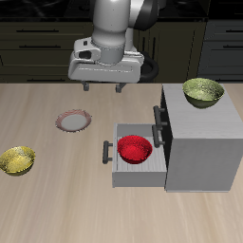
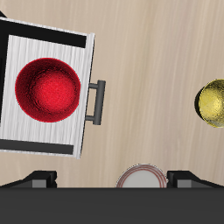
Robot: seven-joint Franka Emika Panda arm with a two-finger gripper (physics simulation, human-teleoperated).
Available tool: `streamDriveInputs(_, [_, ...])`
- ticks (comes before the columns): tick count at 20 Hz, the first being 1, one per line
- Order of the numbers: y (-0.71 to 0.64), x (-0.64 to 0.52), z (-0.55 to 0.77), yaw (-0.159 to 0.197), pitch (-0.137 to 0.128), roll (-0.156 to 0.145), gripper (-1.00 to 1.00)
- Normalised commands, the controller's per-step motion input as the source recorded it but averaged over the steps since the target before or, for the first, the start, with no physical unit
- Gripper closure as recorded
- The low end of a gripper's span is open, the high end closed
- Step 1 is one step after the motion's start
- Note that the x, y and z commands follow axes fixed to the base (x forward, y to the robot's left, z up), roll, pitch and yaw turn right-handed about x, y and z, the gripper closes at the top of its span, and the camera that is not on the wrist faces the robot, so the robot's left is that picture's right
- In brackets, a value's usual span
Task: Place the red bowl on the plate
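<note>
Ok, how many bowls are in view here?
3. A red bowl sits in the open drawer, a yellow-green bowl on top of the cabinet, and another on the table at the far left of the outside view. Closed drawers might hide more.

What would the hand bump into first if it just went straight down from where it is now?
Probably bare table. The hand hangs open, pointing down, between the plate and the open drawer holding the red bowl; depth is uncertain.
</note>
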Motion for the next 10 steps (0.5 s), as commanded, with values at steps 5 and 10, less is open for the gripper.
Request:
streamDriveInputs(5, [0.13,0.28,0.22,0.08,-0.045,0.021,-1.0])
streamDriveInputs(10, [-0.01,0.22,0.21,0.03,-0.034,0.006,-1.0])
